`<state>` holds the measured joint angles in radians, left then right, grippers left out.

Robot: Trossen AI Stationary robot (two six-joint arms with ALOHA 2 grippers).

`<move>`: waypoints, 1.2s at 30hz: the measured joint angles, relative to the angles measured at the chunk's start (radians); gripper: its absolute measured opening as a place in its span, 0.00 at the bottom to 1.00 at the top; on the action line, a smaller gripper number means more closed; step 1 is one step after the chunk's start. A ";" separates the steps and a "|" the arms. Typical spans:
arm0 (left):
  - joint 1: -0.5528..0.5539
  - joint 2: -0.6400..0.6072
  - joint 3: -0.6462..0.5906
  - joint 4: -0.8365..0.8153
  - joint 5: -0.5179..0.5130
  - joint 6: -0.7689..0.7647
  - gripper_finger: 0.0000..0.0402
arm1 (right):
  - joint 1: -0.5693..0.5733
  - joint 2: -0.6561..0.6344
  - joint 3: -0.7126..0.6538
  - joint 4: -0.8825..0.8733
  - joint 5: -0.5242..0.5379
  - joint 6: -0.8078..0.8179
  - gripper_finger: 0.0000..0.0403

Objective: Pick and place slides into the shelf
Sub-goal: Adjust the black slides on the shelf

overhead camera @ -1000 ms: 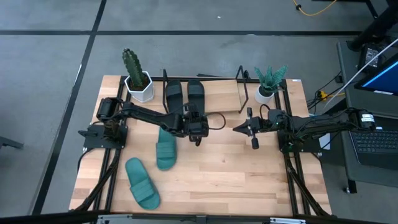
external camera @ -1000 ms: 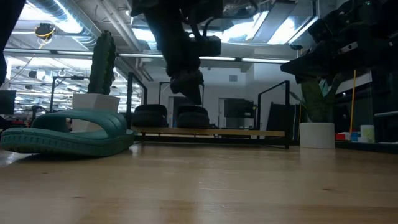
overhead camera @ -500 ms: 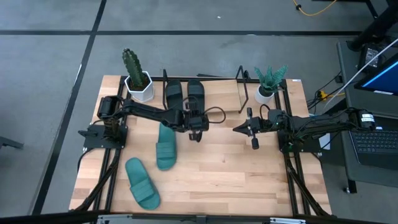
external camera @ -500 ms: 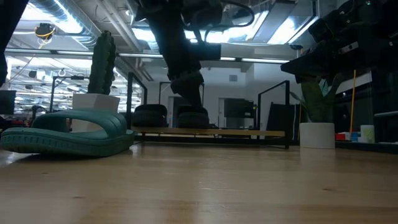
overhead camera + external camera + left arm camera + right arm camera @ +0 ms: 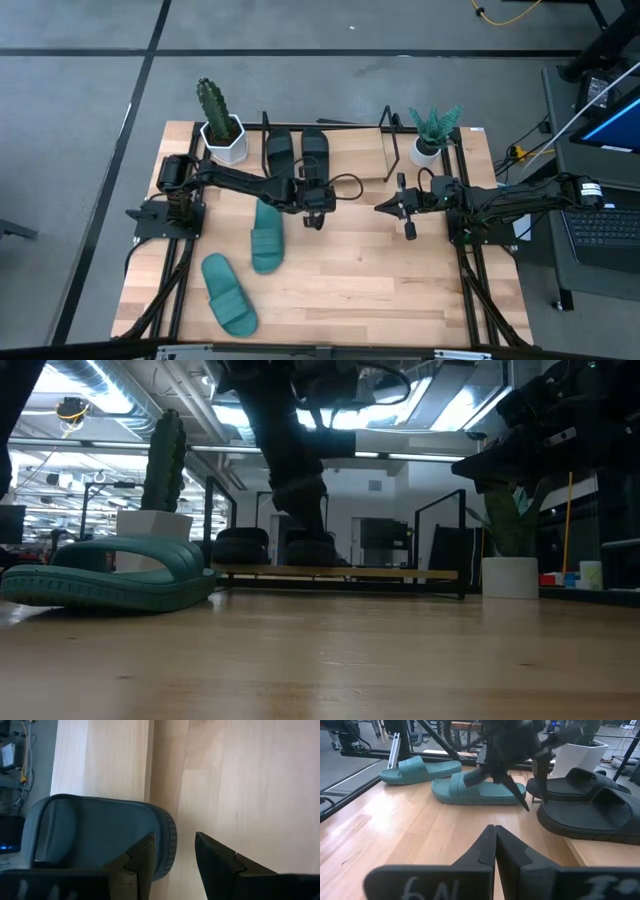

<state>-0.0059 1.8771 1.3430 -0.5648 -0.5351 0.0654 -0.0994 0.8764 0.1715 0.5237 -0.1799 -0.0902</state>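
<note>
Two black slides (image 5: 279, 150) (image 5: 315, 150) lie side by side on the shelf (image 5: 362, 152), on its light board between thin black rods. Two teal slides (image 5: 267, 234) (image 5: 229, 293) lie flat on the table. My left gripper (image 5: 315, 197) is open and low at the heel end of the right-hand black slide (image 5: 95, 835). One finger (image 5: 142, 857) stands over the heel rim, the other (image 5: 215, 857) over bare wood beside it. My right gripper (image 5: 392, 206) is shut and hangs above the table right of centre, apart from every slide. My left gripper comes from above at the heel end (image 5: 167, 840) of the right-hand black slide, with one finger in front of its rim. Whether that finger touches the slide, I cannot tell. The slide lies flat on the shelf board.
A white pot with a cactus (image 5: 222, 138) stands at the shelf's left end, and a white pot with a spiky plant (image 5: 428, 148) at its right end. The right half of the shelf board is bare. Bare wood (image 5: 400, 280) lies toward the table's near right.
My left gripper has moved down and slightly toward the far edge, still part open at the heel of the right-hand black slide on the shelf. The slides have stayed where they were.
</note>
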 joint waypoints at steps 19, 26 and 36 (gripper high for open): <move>-0.004 0.069 -0.001 0.023 -0.149 0.052 0.32 | 0.000 0.003 0.000 0.010 0.001 0.000 0.03; 0.000 0.069 -0.001 0.021 -0.111 0.049 0.32 | 0.000 0.003 0.000 0.010 0.001 0.000 0.03; 0.000 0.069 -0.001 0.015 -0.124 0.042 0.15 | 0.000 0.003 0.000 0.010 0.001 0.000 0.03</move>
<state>-0.0063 1.9457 1.3418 -0.5495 -0.6588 0.1070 -0.0994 0.8791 0.1719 0.5335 -0.1791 -0.0898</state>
